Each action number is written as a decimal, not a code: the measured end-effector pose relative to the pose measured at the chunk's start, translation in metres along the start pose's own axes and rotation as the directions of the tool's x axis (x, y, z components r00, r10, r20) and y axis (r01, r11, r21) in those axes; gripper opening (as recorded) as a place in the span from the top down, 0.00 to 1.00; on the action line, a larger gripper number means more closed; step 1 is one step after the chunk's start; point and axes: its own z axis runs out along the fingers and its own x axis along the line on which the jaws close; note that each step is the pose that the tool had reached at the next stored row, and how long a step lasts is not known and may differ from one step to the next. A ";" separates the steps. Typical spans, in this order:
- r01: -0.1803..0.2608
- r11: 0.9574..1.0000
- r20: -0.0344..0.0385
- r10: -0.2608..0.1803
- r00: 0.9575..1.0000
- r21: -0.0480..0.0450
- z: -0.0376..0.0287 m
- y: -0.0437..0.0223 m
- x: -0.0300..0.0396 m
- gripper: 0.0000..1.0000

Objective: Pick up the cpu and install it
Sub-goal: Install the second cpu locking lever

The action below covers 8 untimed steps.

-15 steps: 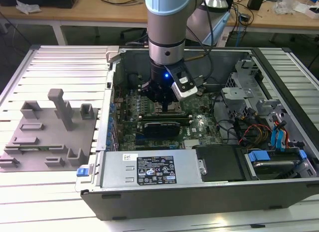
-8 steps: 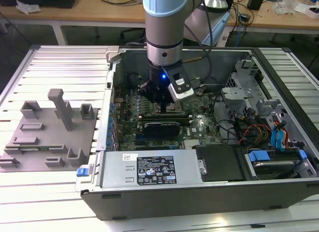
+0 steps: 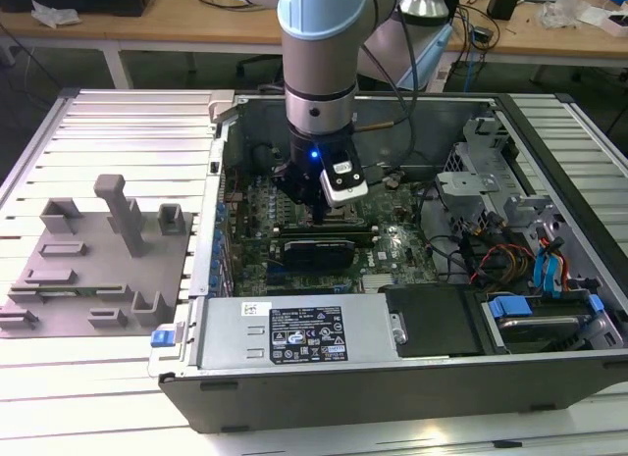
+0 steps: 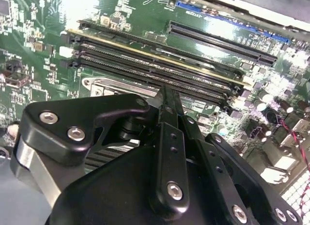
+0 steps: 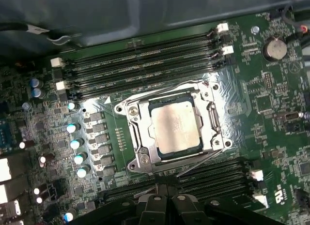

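Observation:
The cpu (image 5: 175, 127), a pale silver square chip, lies flat inside the dark socket with its metal frame (image 5: 137, 138) on the green motherboard. In the first wrist view my gripper (image 5: 167, 204) hovers above the board just beside the socket, its two black fingertips pressed together with nothing between them. The second wrist view shows the black fingers (image 4: 169, 138) and linkage over the memory slots. In the exterior view the gripper (image 3: 324, 209) hangs low inside the open computer case, over the middle of the motherboard.
Long memory slots (image 5: 145, 65) run on both sides of the socket. A power supply (image 3: 294, 330) and drive bays with cables (image 3: 530, 270) crowd the case. A grey plastic tray with upright blocks (image 3: 98, 270) lies outside the case on the exterior view's left.

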 end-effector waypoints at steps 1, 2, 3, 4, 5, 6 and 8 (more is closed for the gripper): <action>-0.020 1.000 0.000 0.020 1.000 0.001 0.0012 0.0000 0.0003 0.89; -0.028 1.000 0.000 0.028 1.000 0.002 0.0014 -0.0002 0.0006 0.89; -0.032 0.999 0.000 0.032 0.999 0.002 0.0015 -0.0004 0.0012 0.89; -0.035 0.999 0.001 0.035 0.999 0.002 0.0018 -0.0008 0.0030 0.89; -0.039 0.999 0.001 0.039 0.999 0.002 0.0021 -0.0014 0.0055 0.89; -0.040 0.999 0.000 0.040 0.999 0.002 0.0022 -0.0018 0.0067 0.89; -0.044 0.999 0.000 0.044 0.999 0.002 0.0027 -0.0025 0.0096 0.89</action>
